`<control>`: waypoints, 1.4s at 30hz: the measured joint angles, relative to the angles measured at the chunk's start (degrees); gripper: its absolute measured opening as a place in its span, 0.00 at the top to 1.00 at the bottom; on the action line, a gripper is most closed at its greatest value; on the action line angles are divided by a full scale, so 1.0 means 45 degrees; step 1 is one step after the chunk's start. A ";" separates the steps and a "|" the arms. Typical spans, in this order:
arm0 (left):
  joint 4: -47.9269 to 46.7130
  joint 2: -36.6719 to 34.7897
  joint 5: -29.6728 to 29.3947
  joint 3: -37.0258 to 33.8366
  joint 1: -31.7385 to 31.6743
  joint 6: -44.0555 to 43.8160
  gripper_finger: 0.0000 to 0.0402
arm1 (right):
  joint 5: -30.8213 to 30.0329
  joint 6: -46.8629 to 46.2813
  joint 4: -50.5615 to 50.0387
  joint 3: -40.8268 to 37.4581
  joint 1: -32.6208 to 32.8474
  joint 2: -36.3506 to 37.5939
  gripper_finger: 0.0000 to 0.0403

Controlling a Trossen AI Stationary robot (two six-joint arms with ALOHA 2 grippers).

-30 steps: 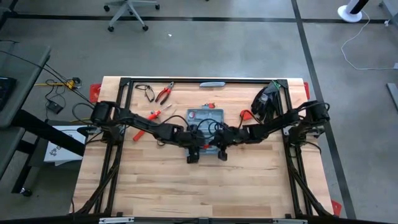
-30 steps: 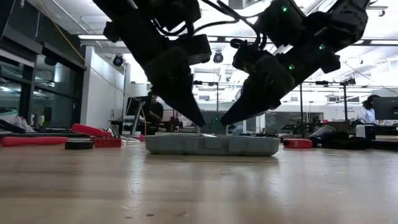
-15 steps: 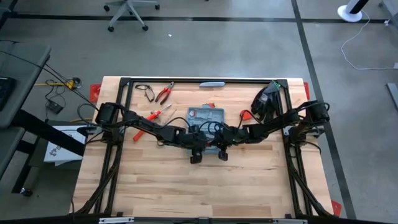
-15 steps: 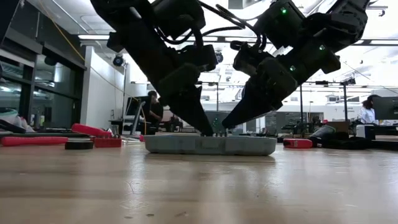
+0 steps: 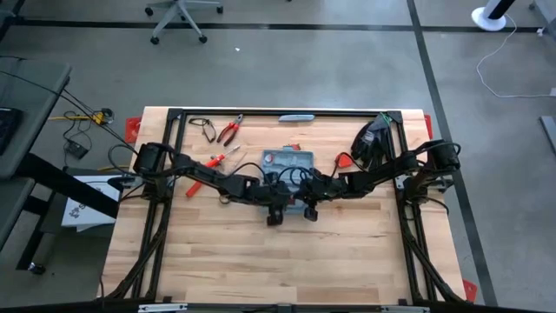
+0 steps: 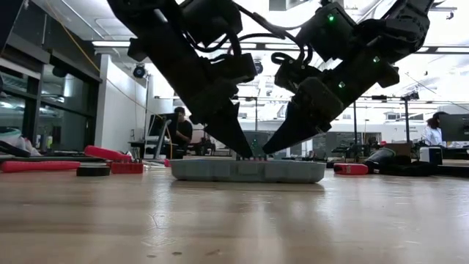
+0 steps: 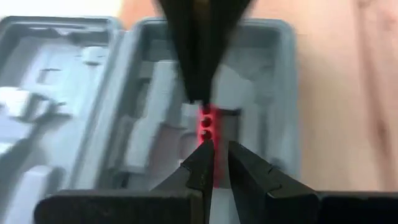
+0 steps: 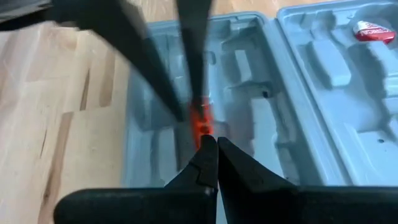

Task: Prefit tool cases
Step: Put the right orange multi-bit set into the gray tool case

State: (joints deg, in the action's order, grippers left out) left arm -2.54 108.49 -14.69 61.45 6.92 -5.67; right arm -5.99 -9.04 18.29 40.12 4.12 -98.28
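Note:
The grey-blue tool case (image 5: pixel 287 162) lies open and flat on the table, its moulded slots facing up (image 7: pixel 124 124). A small red tool (image 7: pixel 207 127) lies in a slot of the half nearer the front edge. My left gripper (image 7: pixel 216 152) slants down onto it from the table's left, its fingers narrowly apart around the red piece. My right gripper (image 8: pixel 216 144) slants down from the right, shut, with its tip at the same red tool (image 8: pixel 200 124). In the low view both tips meet just above the case (image 6: pixel 249 171). My left gripper pinches the red tool's end (image 7: pixel 215 174) between its two fingertips, coming slanting down from the table's left. The tool lies in its slot in the case, not lifted. My right gripper sets its shut fingertips (image 8: pixel 208 152) on the red tool's other end (image 8: pixel 202 132), slanting down from the right; the tips hide the exact spot.
Red-handled pliers (image 5: pixel 229 130) and other red tools (image 5: pixel 213 161) lie at the far left. A black bag (image 5: pixel 369 139) sits at the far right, with a small red piece (image 5: pixel 345 160) beside it. A red-and-white item (image 8: pixel 371 28) sits in the case's far half.
My left gripper has edged toward the right gripper and tipped steeper, bringing its tip down closer to the case. The right gripper and the case have stayed in place.

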 joint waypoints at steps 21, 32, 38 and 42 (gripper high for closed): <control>-0.1166 -0.0804 0.0868 0.0000 -0.0818 0.0293 0.89 | -0.0610 0.0313 0.0213 -0.0468 -0.0536 0.0063 1.00; -0.0967 -0.0709 0.2837 0.0000 -0.1972 0.0201 0.67 | -0.0498 0.0115 0.0078 -0.0476 -0.0612 0.0068 0.94; -0.0828 -0.0037 0.2916 0.0000 -0.1892 0.0073 0.57 | -0.0499 0.0117 0.0066 -0.0476 -0.0612 0.0068 0.94; -0.0595 0.0422 0.2891 0.0000 -0.1855 0.0175 0.56 | -0.0498 0.0117 0.0064 -0.0476 -0.0616 0.0073 0.94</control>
State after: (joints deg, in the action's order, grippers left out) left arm -5.21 110.39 -1.68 61.45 -1.43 -4.89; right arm -8.23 -8.51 18.58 37.98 1.35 -97.95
